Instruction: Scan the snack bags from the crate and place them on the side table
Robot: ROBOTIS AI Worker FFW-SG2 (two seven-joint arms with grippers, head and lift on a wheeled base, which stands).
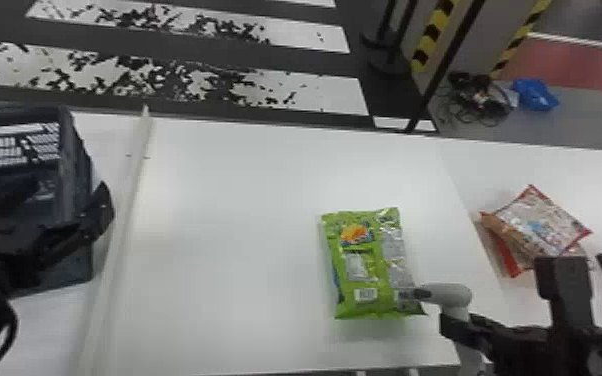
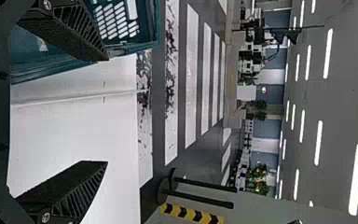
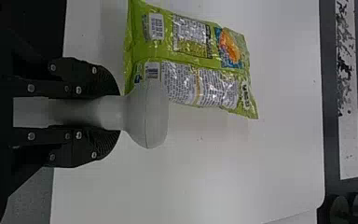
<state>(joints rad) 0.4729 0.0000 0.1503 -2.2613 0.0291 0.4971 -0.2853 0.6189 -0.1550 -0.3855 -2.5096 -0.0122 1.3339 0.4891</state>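
A crinkled green snack bag [image 1: 375,272], its orange picture and pale print panels showing, lies on the white surface [image 1: 225,200]; a scanner [image 1: 450,294], clamped in the right tool [image 1: 464,325], hides one corner; the left tool [image 1: 65,200], fingers spread, partly masks the cropped crate [image 1: 67,155].

The head view looks forward and down at the tabletop [image 1: 235,200]. The left wrist view, turned sideways, looks far across the striped floor [image 2: 191,84]. The right one looks down, close to the green snack bag [image 3: 191,63]. All three share tabletop and floor.
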